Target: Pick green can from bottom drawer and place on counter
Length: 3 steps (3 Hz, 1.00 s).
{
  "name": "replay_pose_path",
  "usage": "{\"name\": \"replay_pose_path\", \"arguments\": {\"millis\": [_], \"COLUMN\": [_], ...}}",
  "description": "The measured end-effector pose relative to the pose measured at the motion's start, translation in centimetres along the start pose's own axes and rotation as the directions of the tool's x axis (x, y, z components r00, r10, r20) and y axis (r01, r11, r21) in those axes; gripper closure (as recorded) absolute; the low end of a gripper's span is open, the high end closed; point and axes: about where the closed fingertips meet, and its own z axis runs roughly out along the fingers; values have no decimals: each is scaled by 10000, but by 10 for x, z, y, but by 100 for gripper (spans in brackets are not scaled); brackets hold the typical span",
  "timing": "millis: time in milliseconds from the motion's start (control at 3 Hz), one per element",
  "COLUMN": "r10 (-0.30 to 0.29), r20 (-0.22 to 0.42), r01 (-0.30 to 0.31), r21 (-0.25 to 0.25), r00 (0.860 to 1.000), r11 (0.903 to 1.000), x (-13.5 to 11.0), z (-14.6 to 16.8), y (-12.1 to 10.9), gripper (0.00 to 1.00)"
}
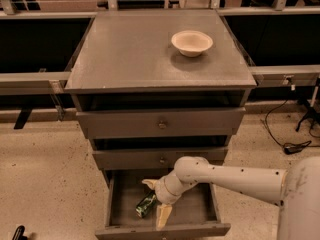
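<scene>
The green can point(146, 205) lies on its side in the open bottom drawer point(200, 211), left of its middle. My gripper point(155, 200) reaches down into the drawer from the right on the white arm. It is open, with one cream finger point(149, 184) behind the can and the other finger point(163, 216) in front of it. The can sits between them at their left side, and I cannot tell if they touch it. The counter point(130, 54) is the flat grey-brown cabinet top above.
A cream bowl point(192, 42) stands at the counter's back right. The two upper drawers point(160, 124) are slightly ajar. Black cables point(290, 146) lie on the speckled floor to the right. Dark low benches flank the cabinet.
</scene>
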Motion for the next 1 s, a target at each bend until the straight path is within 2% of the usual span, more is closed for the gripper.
{"name": "replay_pose_path", "arguments": {"millis": [333,667,1000], "r10": [-712,-1996,-2337], "r20": [-177,-881,-848], "r01": [704,1857,2173], "r21": [-394,-1445,-1678], "r00": [9973,9759,9686], "r11": [9967,9719,9616], "x": [14,11,0], "z": [6,13,23], "y": [-4,-3,-6], "gripper": [0,0,0]}}
